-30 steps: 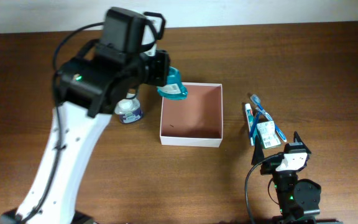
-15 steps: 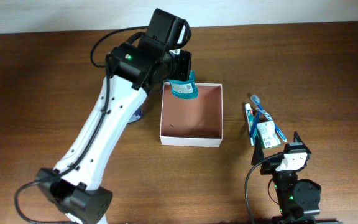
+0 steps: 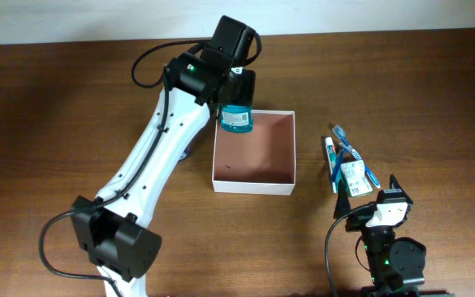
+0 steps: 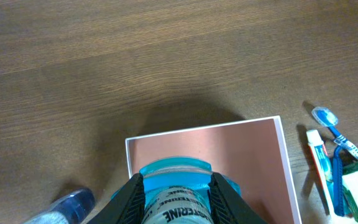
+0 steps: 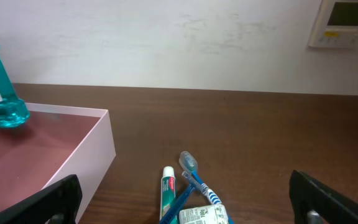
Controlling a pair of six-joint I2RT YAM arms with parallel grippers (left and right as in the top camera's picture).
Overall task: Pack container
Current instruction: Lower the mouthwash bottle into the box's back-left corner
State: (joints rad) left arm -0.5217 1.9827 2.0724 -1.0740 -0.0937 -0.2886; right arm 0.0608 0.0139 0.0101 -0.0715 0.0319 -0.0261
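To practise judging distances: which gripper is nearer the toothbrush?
Right. The right gripper sits open just short of the toothbrush; the left gripper holds a bottle over the box's far corner, farther away.

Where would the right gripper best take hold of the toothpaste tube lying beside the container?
Probably from above, across the narrow width of the toothpaste tube, on its far half. It lies flat, pointing lengthwise away from the open right gripper, and the toothbrush and small carton crowd its near end.
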